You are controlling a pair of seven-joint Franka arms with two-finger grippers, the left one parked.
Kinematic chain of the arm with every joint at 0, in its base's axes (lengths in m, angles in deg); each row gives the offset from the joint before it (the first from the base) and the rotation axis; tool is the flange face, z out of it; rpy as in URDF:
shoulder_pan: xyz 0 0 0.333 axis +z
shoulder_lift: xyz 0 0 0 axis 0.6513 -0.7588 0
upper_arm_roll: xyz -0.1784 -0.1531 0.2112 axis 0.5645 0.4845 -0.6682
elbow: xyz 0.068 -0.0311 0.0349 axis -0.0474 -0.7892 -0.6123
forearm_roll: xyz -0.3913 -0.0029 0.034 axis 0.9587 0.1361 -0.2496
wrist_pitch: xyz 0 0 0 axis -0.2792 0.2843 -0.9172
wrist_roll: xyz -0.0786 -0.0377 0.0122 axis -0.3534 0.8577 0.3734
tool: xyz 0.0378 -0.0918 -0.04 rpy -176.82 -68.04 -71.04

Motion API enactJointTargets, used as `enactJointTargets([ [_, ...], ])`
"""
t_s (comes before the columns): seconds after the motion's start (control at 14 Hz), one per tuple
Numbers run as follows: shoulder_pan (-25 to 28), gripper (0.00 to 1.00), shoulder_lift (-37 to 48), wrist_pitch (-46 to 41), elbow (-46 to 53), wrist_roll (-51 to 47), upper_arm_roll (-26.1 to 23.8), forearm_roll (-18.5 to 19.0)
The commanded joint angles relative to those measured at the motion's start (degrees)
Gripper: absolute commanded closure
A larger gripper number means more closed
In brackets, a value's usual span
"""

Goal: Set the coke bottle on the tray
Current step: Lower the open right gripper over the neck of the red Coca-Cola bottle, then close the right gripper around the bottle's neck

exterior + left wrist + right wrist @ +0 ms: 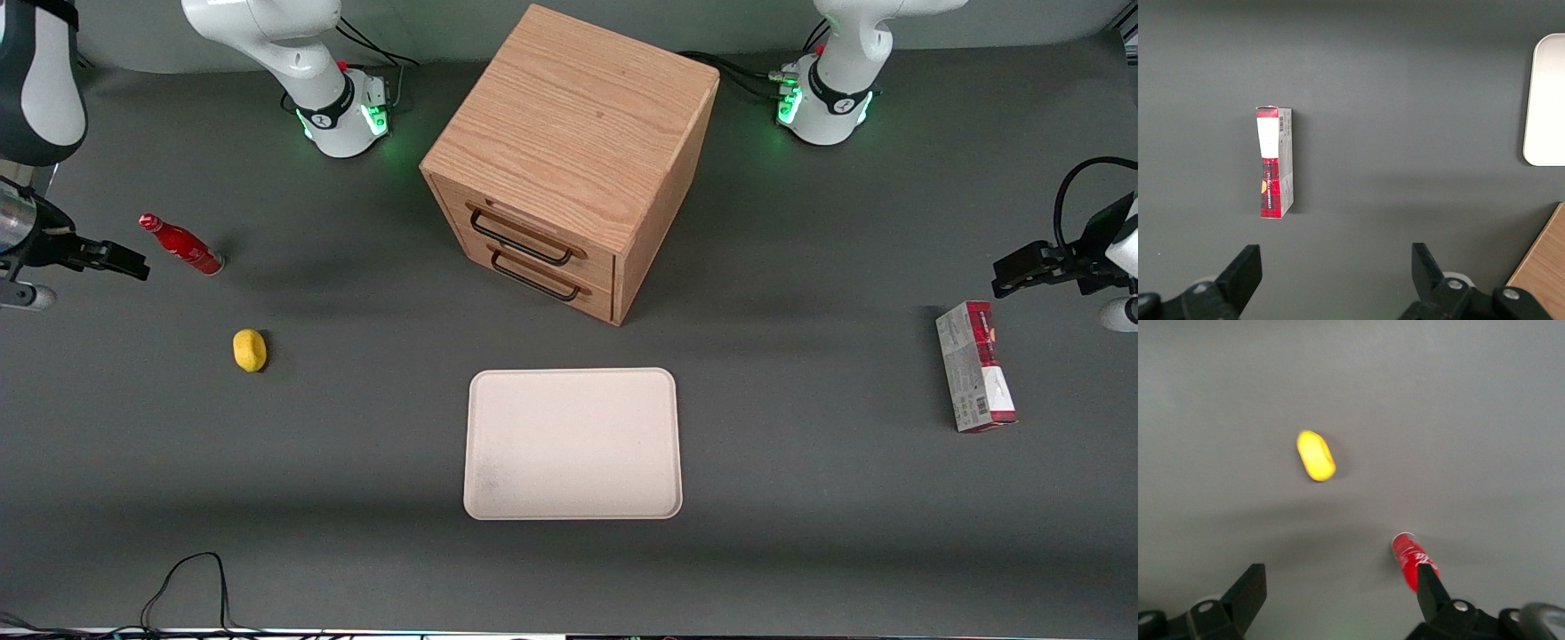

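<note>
The step in hand is the approach: nothing is held yet. The gripper (133, 263) hangs above the table at the working arm's end, its fingers spread wide and empty, as the right wrist view shows. The bottle (181, 244) lies on the table close to the gripper, a little farther from the front camera than the lemon (250, 350). In the right wrist view the bottle (1411, 561) shows just beside one finger (1429, 587), not between the pair, while the lemon (1315, 456) lies well apart.

The tray (660, 444) lies bare at the middle of the table, in front of the cabinet (569, 160) and nearer the front camera than it.

The next move probably calls for shifting the gripper sideways until the bottle sits between the fingers, then lowering over the slim body and closing. After that comes a lift and a carry toward the tray, passing clear of the lemon.
</note>
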Motion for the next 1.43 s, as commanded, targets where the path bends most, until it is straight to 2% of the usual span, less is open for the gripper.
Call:
enactJointTargets([
  [0.0,0.22,0.0,7.7,5.8,-11.13,5.61,4.94,0.93],
  [0.29,0.13,0.0,10.08,18.61,-22.11,16.34,16.37,1.1],
  [0.43,0.13,0.0,10.17,21.36,-25.37,18.02,18.24,1.19],
  [0.64,0.13,0.0,10.0,25.05,-27.58,24.95,24.46,1.19],
  [1.21,0.13,0.0,8.94,27.34,-29.87,26.29,25.8,1.45],
  [1.36,0.04,0.01,8.5,27.52,-29.87,26.21,25.8,4.34],
])
